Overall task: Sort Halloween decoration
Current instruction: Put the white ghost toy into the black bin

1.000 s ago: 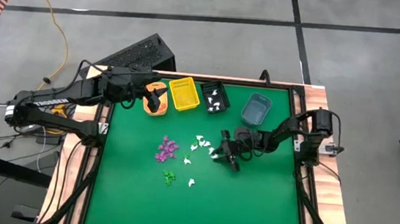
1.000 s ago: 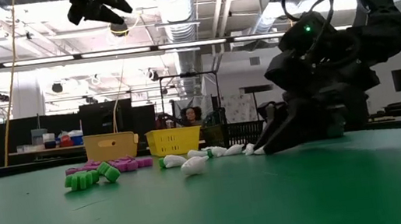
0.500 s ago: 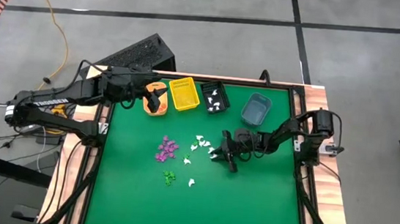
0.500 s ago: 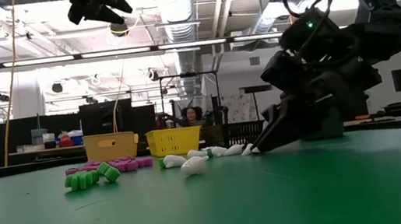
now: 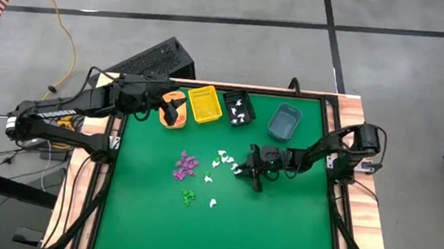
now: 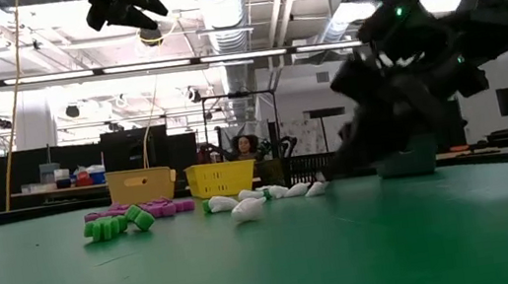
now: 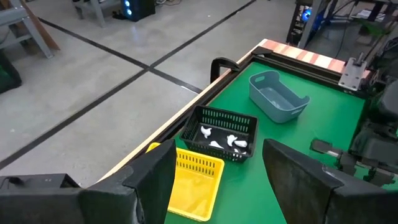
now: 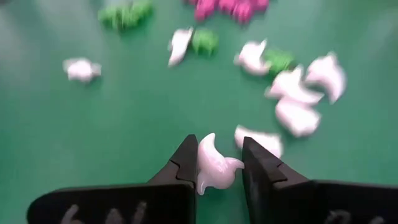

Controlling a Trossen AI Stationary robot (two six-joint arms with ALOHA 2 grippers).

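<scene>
Right gripper [image 8: 216, 163], mid-table, pinches a white trinket [image 8: 211, 165] as I watch; left gripper [image 7: 217, 180] hangs open over the far-left bins [image 7: 196, 177].

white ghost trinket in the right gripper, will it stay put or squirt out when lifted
The white ghost trinket looks like smooth, rounded plastic, so it may slip. The right gripper pinches only its narrow middle, so it could twist. It seems tiny, so probably very light.

tiny white trinkets [image 5: 220, 159], purple ones [image 5: 186, 164] and green ones [image 5: 188, 196] lie loose on the green tabletop [image 5: 277, 228] just in front of the black bin [image 5: 238, 108], more white ones inside it
</scene>
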